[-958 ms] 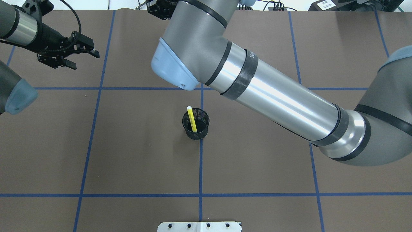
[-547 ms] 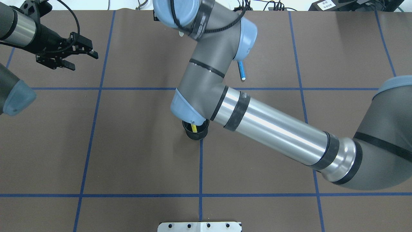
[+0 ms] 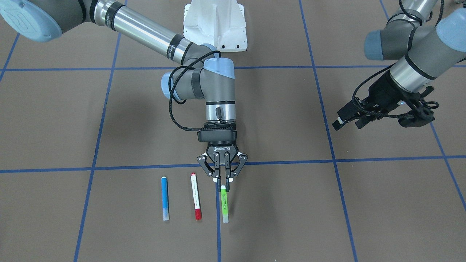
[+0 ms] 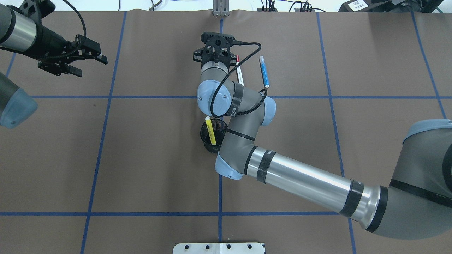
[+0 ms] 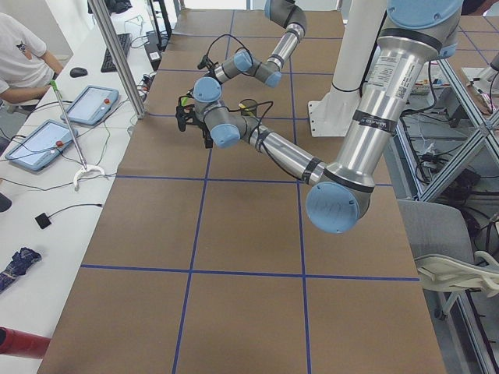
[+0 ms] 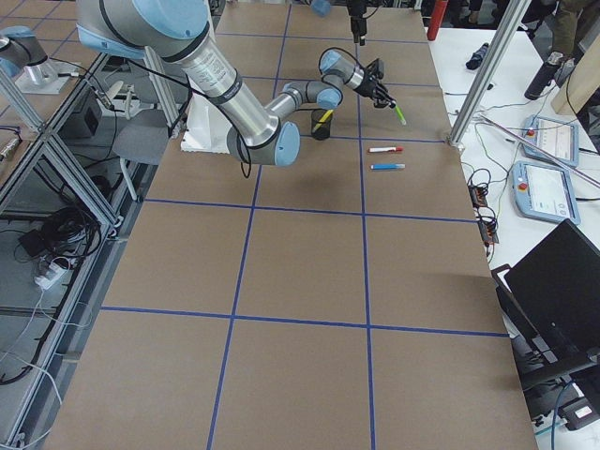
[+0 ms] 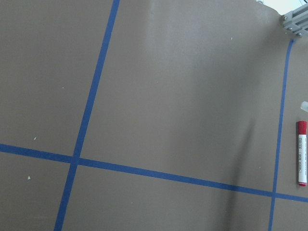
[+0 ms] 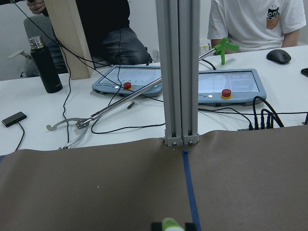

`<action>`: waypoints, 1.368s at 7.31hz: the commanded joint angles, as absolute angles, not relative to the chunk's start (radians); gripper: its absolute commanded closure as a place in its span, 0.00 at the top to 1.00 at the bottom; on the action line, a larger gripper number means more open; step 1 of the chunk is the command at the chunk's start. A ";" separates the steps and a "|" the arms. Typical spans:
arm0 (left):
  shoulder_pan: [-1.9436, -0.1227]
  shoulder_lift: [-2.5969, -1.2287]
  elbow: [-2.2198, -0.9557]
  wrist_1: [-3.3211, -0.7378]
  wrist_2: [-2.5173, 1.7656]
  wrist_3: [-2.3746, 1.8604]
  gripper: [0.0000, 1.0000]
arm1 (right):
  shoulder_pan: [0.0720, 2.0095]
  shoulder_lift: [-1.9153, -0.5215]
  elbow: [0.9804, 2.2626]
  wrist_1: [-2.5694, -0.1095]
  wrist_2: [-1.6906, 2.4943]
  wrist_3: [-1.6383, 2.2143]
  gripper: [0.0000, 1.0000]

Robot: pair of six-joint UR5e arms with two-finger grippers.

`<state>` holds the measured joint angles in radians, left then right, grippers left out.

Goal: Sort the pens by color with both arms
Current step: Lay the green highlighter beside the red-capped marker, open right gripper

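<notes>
Right gripper (image 3: 221,182) jaws clamped on the green pen (image 3: 224,204), white red-capped pen (image 3: 195,196) laid just beside it, blue pen (image 3: 165,198) next along, yellow pen (image 4: 210,131) stood in a black wire-mesh cup (image 4: 210,146) behind, partly covered by the right arm, left gripper (image 4: 92,66) held spread and empty, well apart.

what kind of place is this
Probably a robotics lab: robot arms at a table gridded with blue tape, control pendants with red buttons on a bench, people seated alongside.
</notes>
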<state>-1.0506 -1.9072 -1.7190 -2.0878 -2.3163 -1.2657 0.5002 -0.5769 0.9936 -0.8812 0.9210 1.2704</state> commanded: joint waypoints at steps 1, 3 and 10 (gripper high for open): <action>-1.049 -1.907 -1.720 -2.088 -2.315 -1.266 0.99 | 0.494 -0.574 0.934 -0.836 0.873 1.282 0.00; -1.051 -1.907 -1.724 -2.088 -2.315 -1.266 0.99 | 0.494 -0.557 0.925 -0.836 0.870 1.282 0.00; -1.040 -1.933 -1.735 -2.080 -2.272 -1.334 0.99 | 0.509 -0.709 1.192 -0.842 1.030 1.138 0.99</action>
